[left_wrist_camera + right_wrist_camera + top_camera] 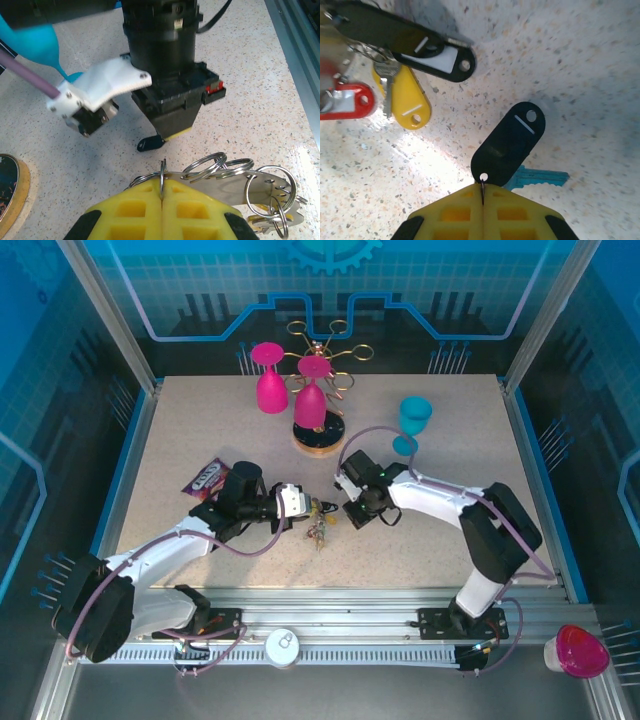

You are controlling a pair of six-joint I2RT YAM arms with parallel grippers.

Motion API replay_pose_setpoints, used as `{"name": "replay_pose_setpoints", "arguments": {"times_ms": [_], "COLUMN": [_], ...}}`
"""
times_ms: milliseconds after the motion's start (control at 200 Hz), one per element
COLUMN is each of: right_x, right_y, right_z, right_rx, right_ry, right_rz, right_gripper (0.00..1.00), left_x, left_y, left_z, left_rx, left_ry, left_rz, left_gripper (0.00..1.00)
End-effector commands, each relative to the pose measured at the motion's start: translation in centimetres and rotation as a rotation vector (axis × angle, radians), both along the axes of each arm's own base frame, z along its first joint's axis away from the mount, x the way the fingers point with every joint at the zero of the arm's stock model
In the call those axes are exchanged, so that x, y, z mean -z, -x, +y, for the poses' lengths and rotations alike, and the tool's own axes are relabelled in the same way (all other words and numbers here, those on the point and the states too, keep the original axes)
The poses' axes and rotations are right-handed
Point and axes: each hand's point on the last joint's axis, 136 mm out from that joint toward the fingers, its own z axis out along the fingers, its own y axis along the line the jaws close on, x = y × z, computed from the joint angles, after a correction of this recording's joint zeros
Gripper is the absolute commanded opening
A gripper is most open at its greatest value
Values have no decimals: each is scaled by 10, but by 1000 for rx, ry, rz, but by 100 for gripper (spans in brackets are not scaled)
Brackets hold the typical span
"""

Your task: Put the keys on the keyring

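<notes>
Near rail: white round object [283, 647]; pink-topped cup [577, 651] sits off the table at the right corner. Mid-table, the left gripper [161, 186] has its yellow fingers fully closed, pinching the thin wire of the keyring [162, 169]. Split rings and a holed metal plate [235, 189] hang to its right. Facing it, the right gripper [482, 189] is clamped on the small ring of a black tag [509, 142]. A teal key [540, 177] is under the tag, and both hang just over the speckled table [440, 550]. The keys [320, 522] are bunched between the two grippers, with a yellow tag [411, 102], a red tag [347, 100] and a second black tag [442, 61] whose white insert looks blank. Purple packet [208, 477] lies left of the left arm, print too small to read. Farther back is the wooden rack base [318, 440] under gold wire loops [335, 345], with pink glasses [270, 385] at it and a teal glass [414, 418] to the right.
</notes>
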Motion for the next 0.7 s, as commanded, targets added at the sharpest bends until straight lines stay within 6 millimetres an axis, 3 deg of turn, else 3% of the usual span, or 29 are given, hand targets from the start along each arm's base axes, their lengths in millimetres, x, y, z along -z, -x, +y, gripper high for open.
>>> {"name": "replay_pose_setpoints", "arguments": {"times_ms": [0,245,405,695], "right_x": [-18,-41,-14,24], "right_y": [1,9,19,24], "right_z": [-3,11,1,3], "right_rx": [-32,-160,-62,29], "right_ry": [6,-61,4,30], "right_rz": [-98,-241,-39,69], "right_gripper": [0,0,0,0], "left_x": [3,2,2,2], "left_y": [2,2,2,2], "left_z": [-1,-1,-1,-1], "left_rx": [15,15,15,13], "left_ry": [-11,-10,-9,-11], "left_rz": [-8,-9,-11,-11], "left_gripper": [0,0,0,0]}}
